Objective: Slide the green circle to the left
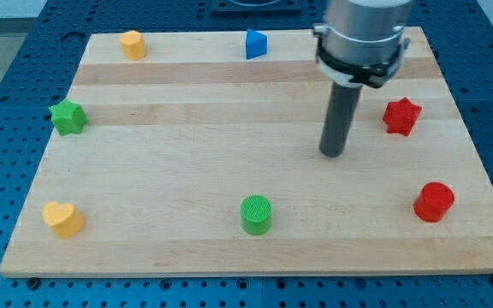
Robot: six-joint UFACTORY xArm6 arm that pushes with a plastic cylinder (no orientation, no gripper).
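Observation:
The green circle (pixel 256 214) is a short green cylinder near the bottom middle of the wooden board (pixel 187 154). My tip (pixel 333 154) is the lower end of a dark rod hanging from the silver arm at the view's top right. The tip stands above and to the right of the green circle, well apart from it and touching no block.
A green star (pixel 68 117) sits at the left edge. A yellow heart (pixel 62 219) lies at bottom left. A yellow block (pixel 133 44) and a blue block (pixel 255 44) sit along the top. A red star (pixel 401 116) and a red circle (pixel 434 202) are at the right.

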